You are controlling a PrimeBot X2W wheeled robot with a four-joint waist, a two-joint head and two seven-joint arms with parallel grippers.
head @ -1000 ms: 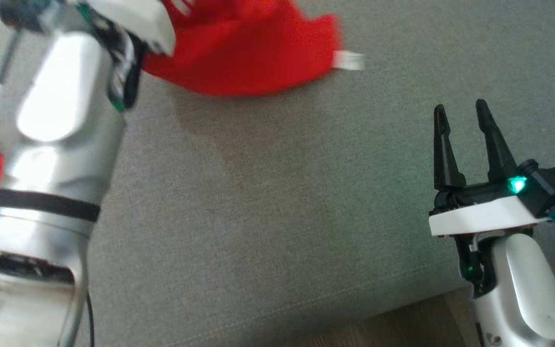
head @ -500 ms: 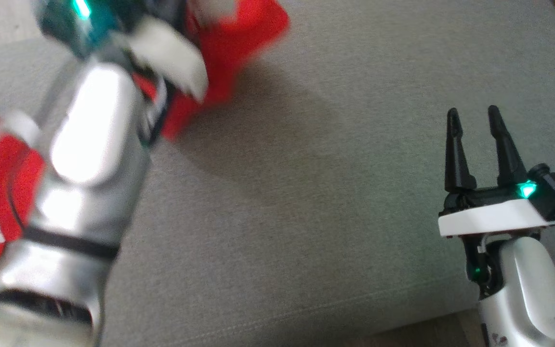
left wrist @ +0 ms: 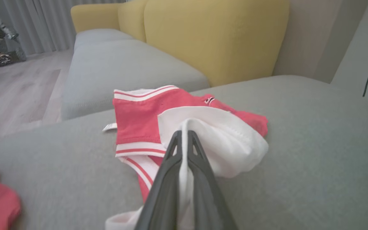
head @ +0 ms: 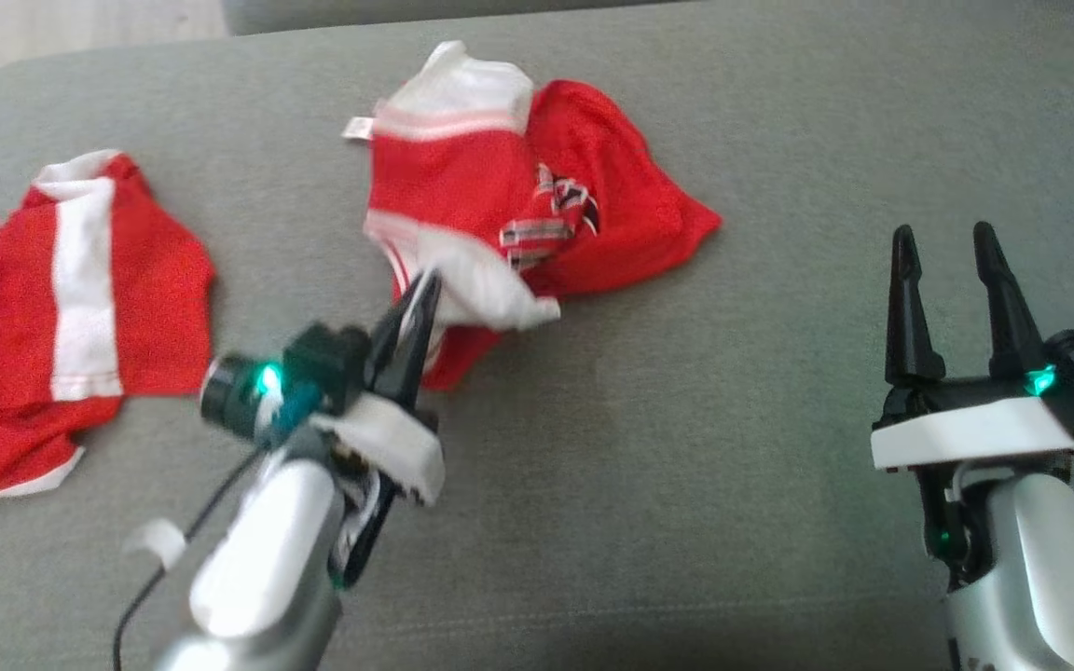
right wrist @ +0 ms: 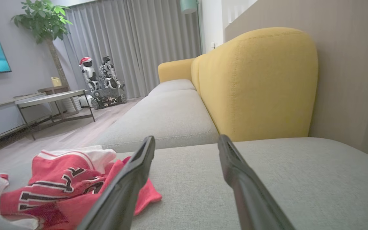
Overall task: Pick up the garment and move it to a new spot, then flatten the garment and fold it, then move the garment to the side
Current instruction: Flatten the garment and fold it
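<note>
L gripper (head: 420, 284) pinching garment (head: 537, 196)

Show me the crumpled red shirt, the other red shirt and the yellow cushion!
crumpled shirt (head: 542, 212): head view, on its printed middle.
other shirt (head: 82, 317): head view, on its white stripe.
yellow cushion (right wrist: 257, 83): right wrist view, on its front face.

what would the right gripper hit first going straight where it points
Probably the yellow backrest, after the right gripper passes over the grey cushion; depth unclear. The red garment lies to its left.
</note>
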